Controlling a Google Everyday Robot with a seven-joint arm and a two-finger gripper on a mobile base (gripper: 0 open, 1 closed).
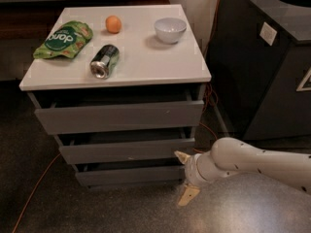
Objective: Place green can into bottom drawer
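The green snack bag on the white cabinet top carries large white letters, seen upside down. They look like "dang", but that reading is not certain. The dark bin on the right bears a small white label and a pale sign cut off by the picture's edge; neither is legible. The gripper sits by the right end of the bottom drawer, fingers spread apart.

Seemingly overhead light; hand low, dim

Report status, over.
Pincer open, empty, low at right end of bottom drawer. Green can on its side on cabinet top, untouched. Snack bag, orange, bowl nearby, clear of it.
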